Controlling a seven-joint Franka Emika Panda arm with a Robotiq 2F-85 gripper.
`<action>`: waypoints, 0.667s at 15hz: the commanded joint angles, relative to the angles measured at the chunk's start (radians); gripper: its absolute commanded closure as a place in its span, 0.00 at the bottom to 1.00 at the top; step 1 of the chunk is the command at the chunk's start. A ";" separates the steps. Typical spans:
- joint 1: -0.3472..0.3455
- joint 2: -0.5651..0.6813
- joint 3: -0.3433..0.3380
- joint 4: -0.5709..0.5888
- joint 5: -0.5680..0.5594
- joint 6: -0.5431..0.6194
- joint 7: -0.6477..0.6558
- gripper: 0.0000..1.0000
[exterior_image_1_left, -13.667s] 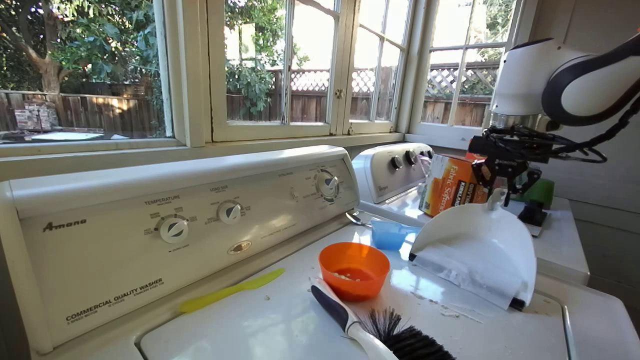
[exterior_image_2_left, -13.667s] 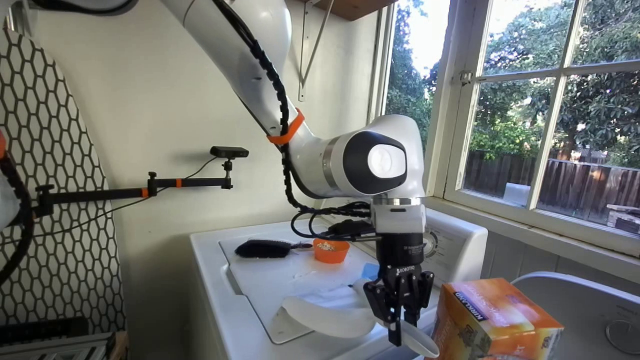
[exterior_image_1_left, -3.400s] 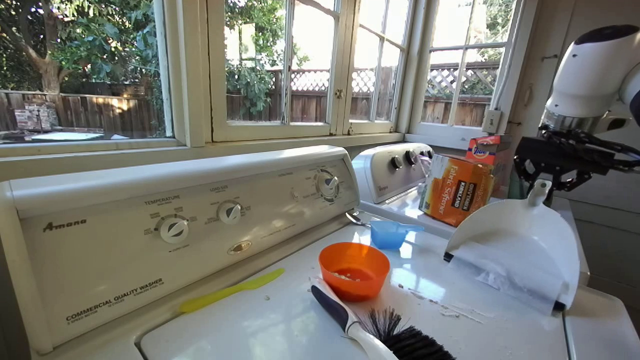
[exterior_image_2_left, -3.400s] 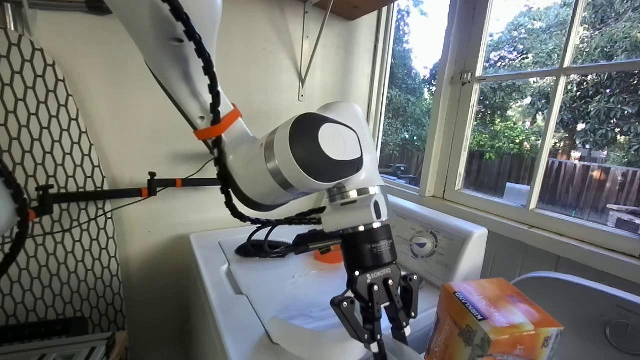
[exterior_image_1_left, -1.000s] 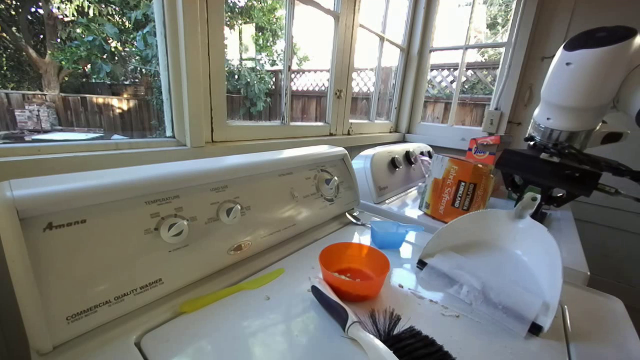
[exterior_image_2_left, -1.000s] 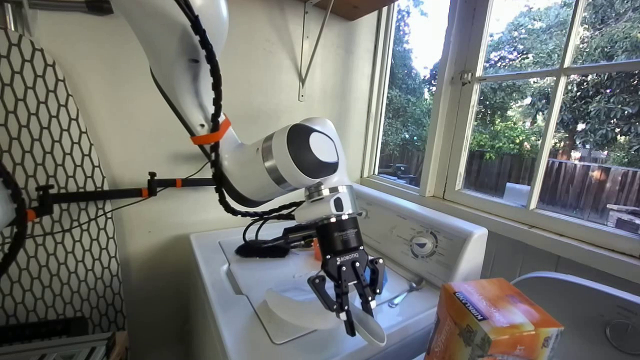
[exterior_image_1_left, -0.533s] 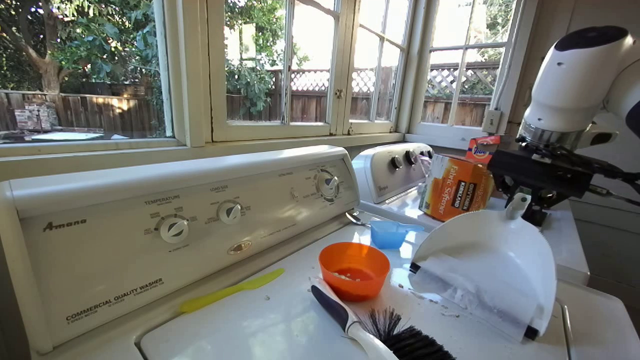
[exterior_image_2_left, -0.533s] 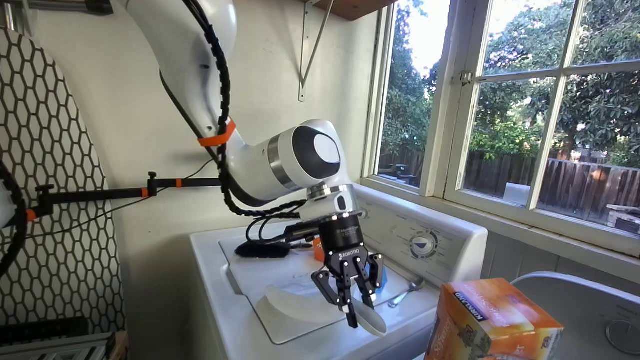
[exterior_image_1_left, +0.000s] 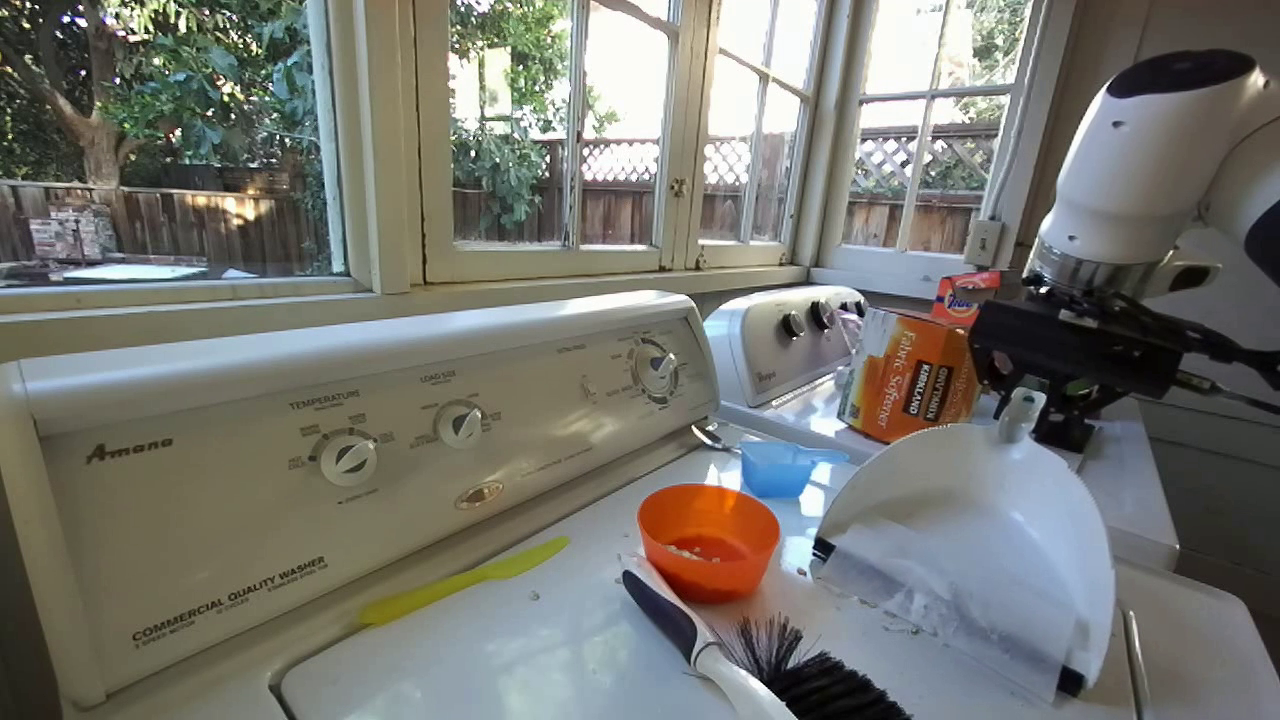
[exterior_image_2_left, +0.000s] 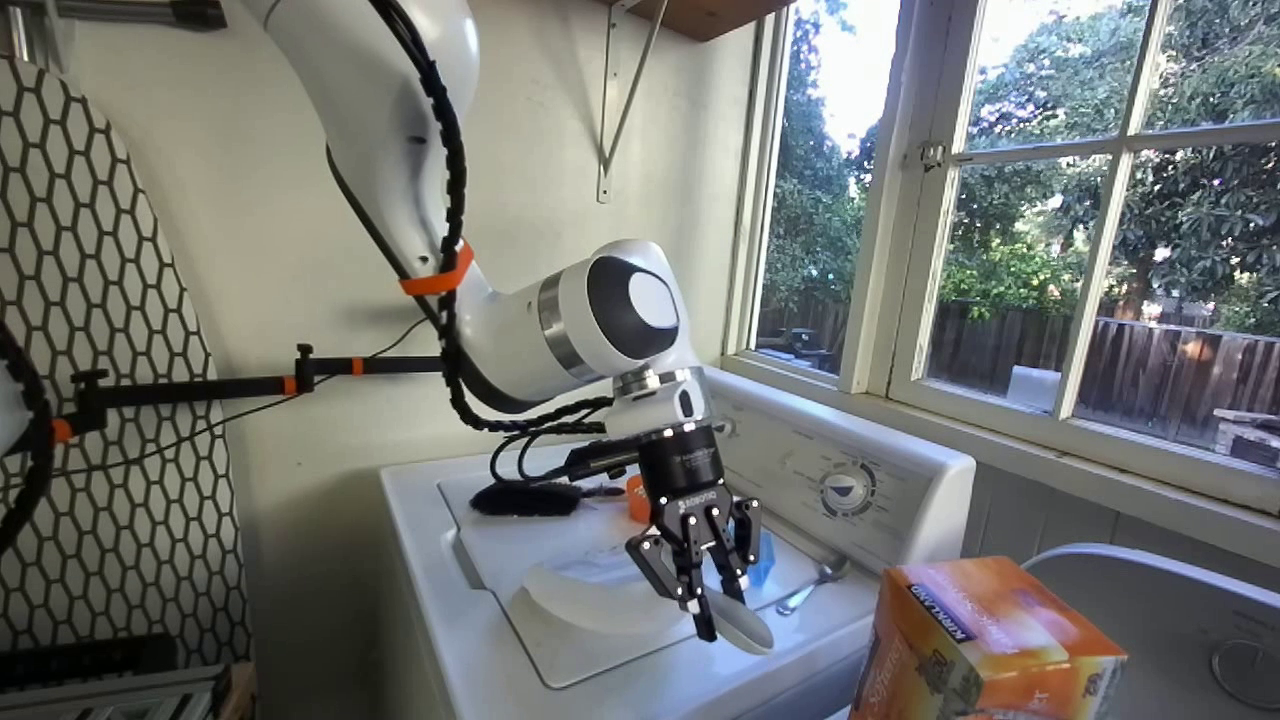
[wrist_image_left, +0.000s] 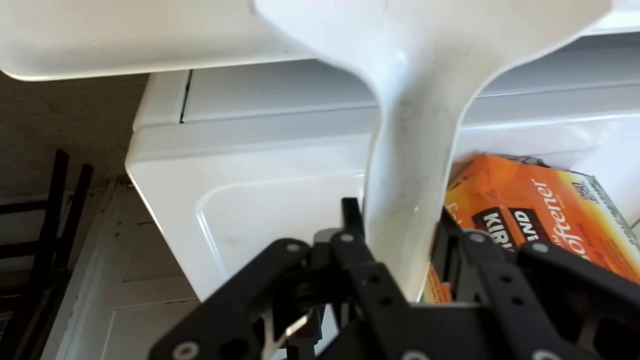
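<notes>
My gripper is shut on the handle of a white dustpan, its fingers on either side of it. In an exterior view, the dustpan slants down from the gripper toward the washer lid; whether its black-cornered front lip touches the lid I cannot tell. Whitish, dusty stuff shows along the pan's front. In an exterior view, the handle end sticks out past the gripper, and the arm hides part of the pan. Some crumbs lie on the lid by the lip.
An orange bowl with pale bits and a black-bristled brush lie near the pan. Behind are a blue scoop, a spoon and a yellow knife. A fabric softener box stands on the neighbouring machine.
The dustpan, held throughout, has come back from farther right a few seconds ago. In the last second it shifted slightly toward the bowl and brush, its lip coming over some of the crumbs.
</notes>
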 joint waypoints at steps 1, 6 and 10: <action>0.002 0.010 -0.007 0.006 0.006 0.015 -0.021 0.90; -0.018 -0.014 -0.034 0.000 -0.022 -0.013 -0.028 0.90; -0.035 -0.027 -0.057 -0.003 -0.031 -0.019 -0.048 0.90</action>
